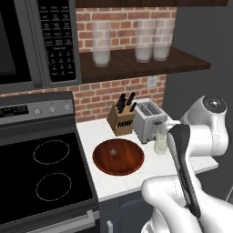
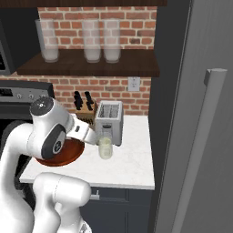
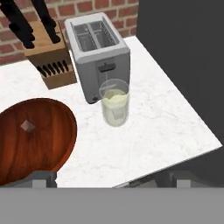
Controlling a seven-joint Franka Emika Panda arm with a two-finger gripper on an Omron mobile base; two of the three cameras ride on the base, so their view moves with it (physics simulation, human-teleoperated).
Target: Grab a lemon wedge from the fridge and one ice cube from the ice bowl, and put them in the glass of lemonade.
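The dark-grey fridge is standing shut at three o'clock, so the lemon wedge is presumably waiting inside, unseen. The white table is carrying the toaster. At eight o'clock from it, the ice bowl is holding one ice cube. The glass of lemonade is sitting just in front of the toaster. The pincer is hovering above the table edge, spread wide and gripping nothing.

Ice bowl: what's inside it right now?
One small pale ice cube lies near the middle of the ice bowl. In the hand view the bowl's near-left part runs out of frame, so that part is unseen.
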